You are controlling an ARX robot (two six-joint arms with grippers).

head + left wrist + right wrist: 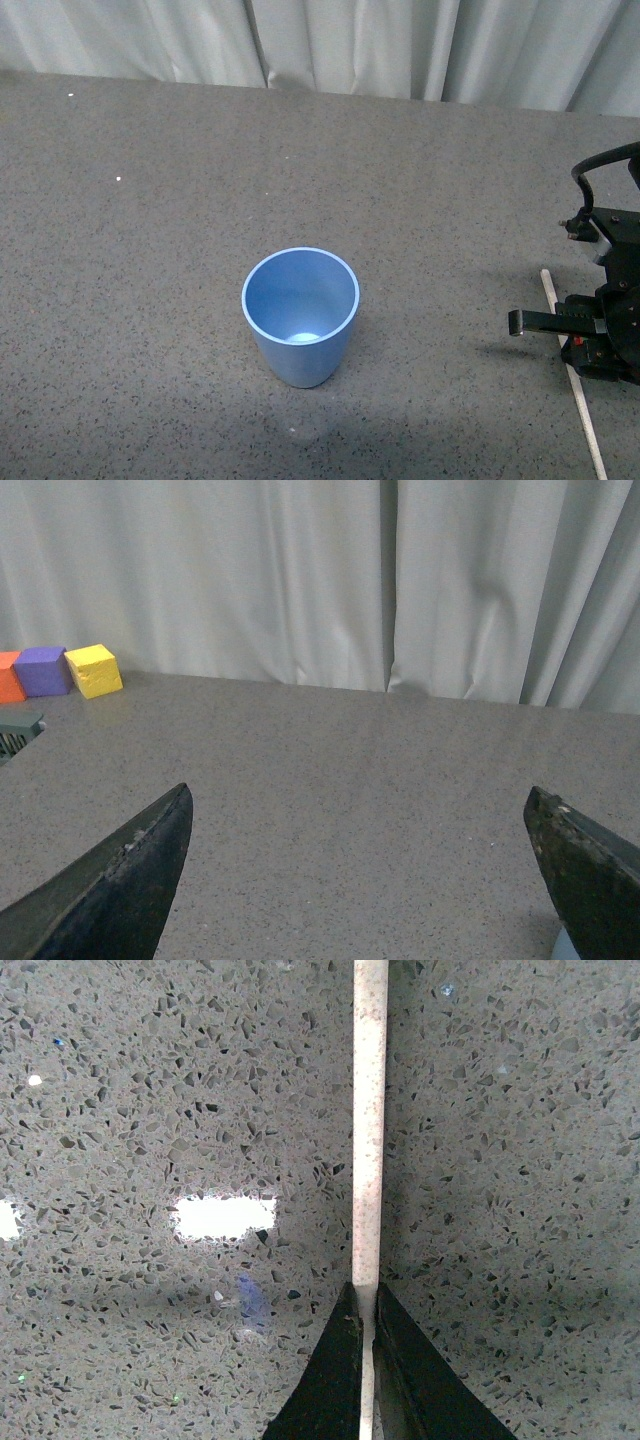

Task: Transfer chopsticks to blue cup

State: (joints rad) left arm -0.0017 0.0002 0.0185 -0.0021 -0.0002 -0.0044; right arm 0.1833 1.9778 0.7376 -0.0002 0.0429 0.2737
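The left hand [358, 792] is wide open, holding nothing. The blue cup [300, 315] stands mid-table, nearer the front edge, with nothing inside. By the right edge the chopstick [588, 425] lies on the table [150, 250], pinched by the right hand [366, 1305]. The table is grey and speckled, with a white curtain [350, 40] behind.

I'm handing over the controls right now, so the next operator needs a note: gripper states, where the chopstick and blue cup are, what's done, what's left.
Left gripper: open, holding nothing.
Right gripper: shut on the chopstick, which appears to lie flat on the table, to the right of the cup.
Blue cup: upright, empty, mid-table.
Done: the grasp.
Left: lift the stick, carry it over the cup, tip it upright and release it inside.
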